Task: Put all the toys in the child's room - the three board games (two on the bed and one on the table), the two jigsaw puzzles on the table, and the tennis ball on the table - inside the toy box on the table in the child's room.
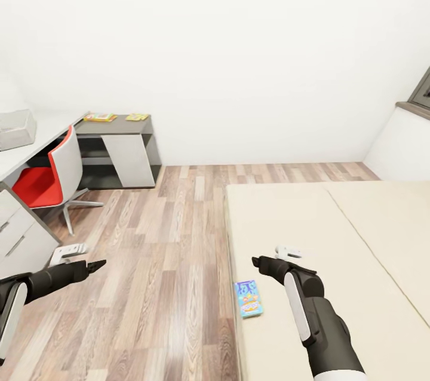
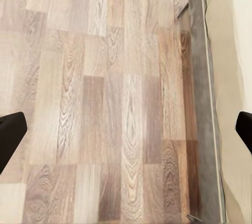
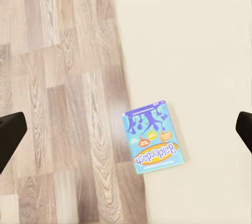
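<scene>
The right hand (image 1: 258,261), black with its fingers spread apart and grasping nothing, hovers above the wide beige bed (image 1: 334,237). Just beside it, at the bed's edge, lies the flat blue cardboard board game (image 3: 153,139), with "Balderdash" printed on it. I judge the picking step begins; next the hand must descend onto this box. The left hand (image 1: 95,266) is released too, over the wood-plank floor (image 1: 155,285).

We see pale wood-plank floor (image 2: 105,98) | grey bed side with beige mattress (image 2: 223,77) along one edge | our left gripper's (image 2: 126,129) black fingertips (image 2: 10,134) spread wide, holding nothing
</scene>
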`<state>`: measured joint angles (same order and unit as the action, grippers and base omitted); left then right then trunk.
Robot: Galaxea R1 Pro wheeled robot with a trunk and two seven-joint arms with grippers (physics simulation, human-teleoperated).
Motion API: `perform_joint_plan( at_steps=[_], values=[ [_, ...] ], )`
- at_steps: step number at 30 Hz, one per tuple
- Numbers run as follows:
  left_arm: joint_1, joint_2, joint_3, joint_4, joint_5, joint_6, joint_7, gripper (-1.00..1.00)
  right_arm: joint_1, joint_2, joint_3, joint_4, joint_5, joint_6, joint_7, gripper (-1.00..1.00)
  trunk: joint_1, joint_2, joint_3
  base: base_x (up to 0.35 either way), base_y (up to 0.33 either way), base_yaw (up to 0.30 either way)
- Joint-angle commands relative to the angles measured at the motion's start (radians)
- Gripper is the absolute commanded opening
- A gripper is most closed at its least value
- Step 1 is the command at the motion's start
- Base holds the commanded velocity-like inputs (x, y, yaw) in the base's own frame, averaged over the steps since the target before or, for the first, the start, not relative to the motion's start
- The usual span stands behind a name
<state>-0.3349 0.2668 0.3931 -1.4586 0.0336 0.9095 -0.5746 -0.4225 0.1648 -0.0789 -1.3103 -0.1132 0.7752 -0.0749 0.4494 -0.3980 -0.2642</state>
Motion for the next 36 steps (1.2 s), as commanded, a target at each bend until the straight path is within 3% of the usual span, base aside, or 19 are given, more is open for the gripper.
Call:
perform_joint_plan(
  at_steps=[1, 24, 36],
  values=[
    [-0.001, 0.0, 0.001, 0.0, 0.003, 0.007, -0.002, 1.0, -0.001, 0.001, -0.001, -0.001, -0.01, 0.004, -0.008, 1.0, 0.001, -0.002, -0.002, 0.0, 0.178, 0.0],
    [-0.001, 0.0, 0.001, 0.0, 0.003, 0.007, -0.002, 1.0, -0.001, 0.001, 0.001, -0.001, -0.011, 0.001, -0.007, 1.0, 0.001, -0.002, -0.002, 0.0, 0.181, -0.002],
    [-0.001, 0.0, 0.001, 0.0, 0.003, 0.006, -0.002, 1.0, -0.001, 0.001, 0.0, -0.001, -0.011, 0.001, -0.007, 1.0, 0.001, -0.002, 0.001, 0.0, 0.226, -0.211]
  ],
)
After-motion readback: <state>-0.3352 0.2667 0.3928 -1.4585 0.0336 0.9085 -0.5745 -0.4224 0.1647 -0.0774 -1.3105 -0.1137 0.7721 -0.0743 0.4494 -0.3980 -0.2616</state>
